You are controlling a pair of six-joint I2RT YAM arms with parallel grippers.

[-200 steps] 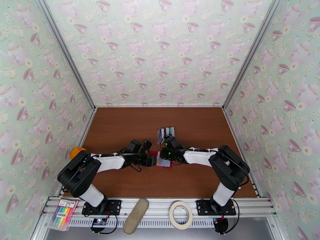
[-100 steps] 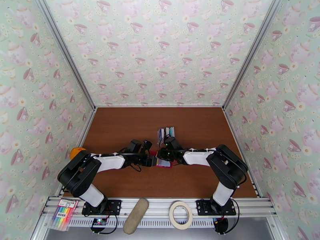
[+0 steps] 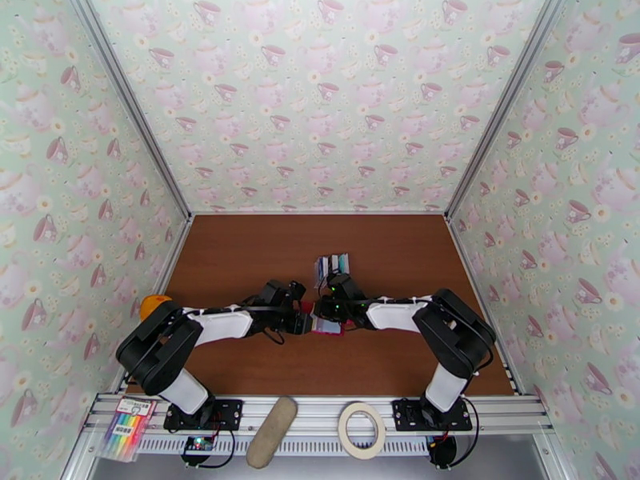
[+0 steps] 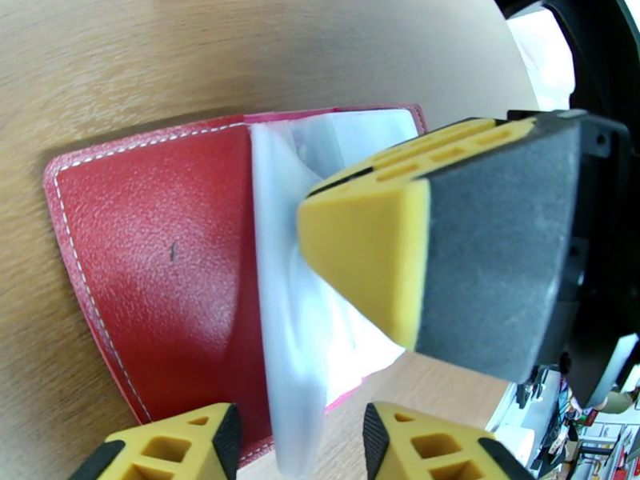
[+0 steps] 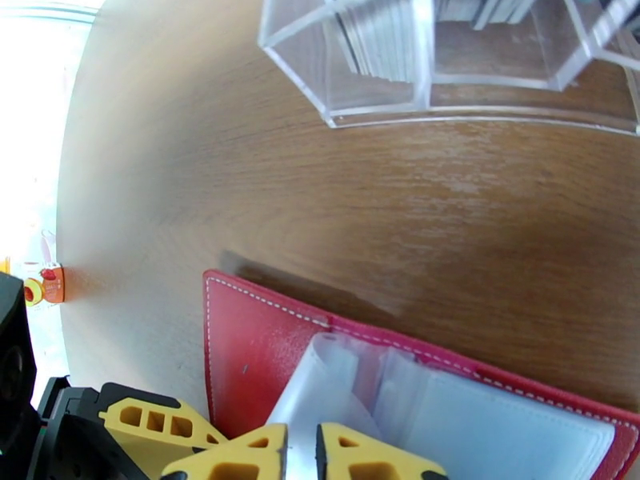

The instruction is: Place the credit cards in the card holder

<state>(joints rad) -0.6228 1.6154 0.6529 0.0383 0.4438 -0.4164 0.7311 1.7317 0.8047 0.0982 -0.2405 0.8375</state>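
Plastic sleeve [image 5: 324, 382] pinched, R hand [image 5: 302, 451] near-closed

- The card holder [image 4: 160, 258] looks like red leather — fine grain, soft shine, white stitching.
- The clear sleeves [image 5: 480, 418] inside it are thin plastic, glossy and a little milky.
- The table [image 5: 240, 194] is brown wood grain, smooth, with a low sheen.
- The card stand [image 5: 384, 114] is clear hard plastic, glossy.
- The fingers [image 5: 232, 458] of the right gripper [image 5: 302, 450] are matt yellow plastic; the pad [image 4: 496, 258] on one is grey, foam-like and dull.
- The walls [image 3: 320, 98] look like matt printed paper.
- The front rail [image 3: 320, 410] is pale brushed metal.
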